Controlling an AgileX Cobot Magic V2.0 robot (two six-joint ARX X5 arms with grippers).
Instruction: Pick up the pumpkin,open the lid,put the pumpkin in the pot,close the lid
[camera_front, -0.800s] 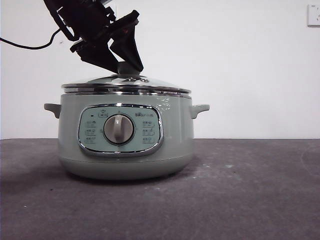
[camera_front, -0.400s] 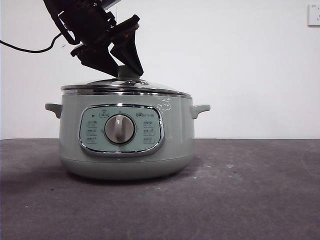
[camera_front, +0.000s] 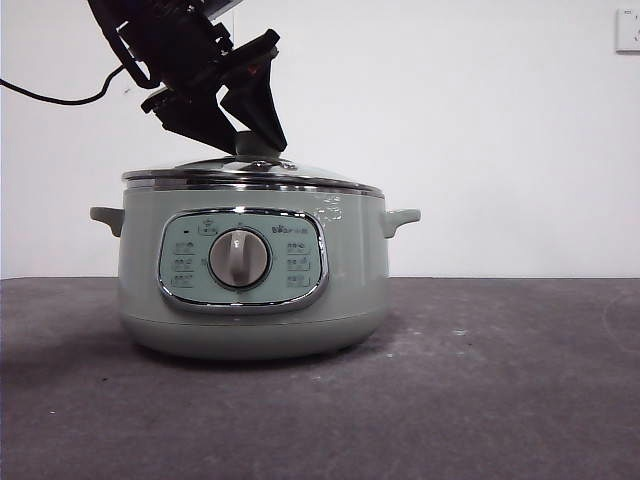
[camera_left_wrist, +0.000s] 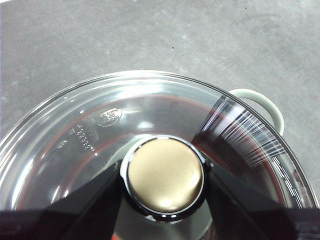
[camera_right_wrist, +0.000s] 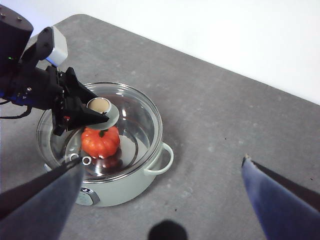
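Observation:
The pale green pot (camera_front: 250, 300) stands on the dark table with the glass lid (camera_front: 300, 176) sitting level on its rim. My left gripper (camera_front: 256, 142) comes down from the upper left and is shut on the lid's knob (camera_left_wrist: 165, 175), one black jaw on each side. Through the glass, the right wrist view shows the orange pumpkin (camera_right_wrist: 100, 141) resting inside the pot (camera_right_wrist: 125, 187). My right gripper (camera_right_wrist: 163, 162) hangs high above the table, open and holding nothing.
A pot handle (camera_left_wrist: 265, 102) sticks out beside the lid's rim. Grey tabletop (camera_right_wrist: 225, 150) spreads out to the right of the pot. A white wall with a socket (camera_front: 628, 28) stands behind.
Over the last second the pot and lid shifted very slightly to the right and the left gripper settled on the knob. Nothing has moved in the last half second.

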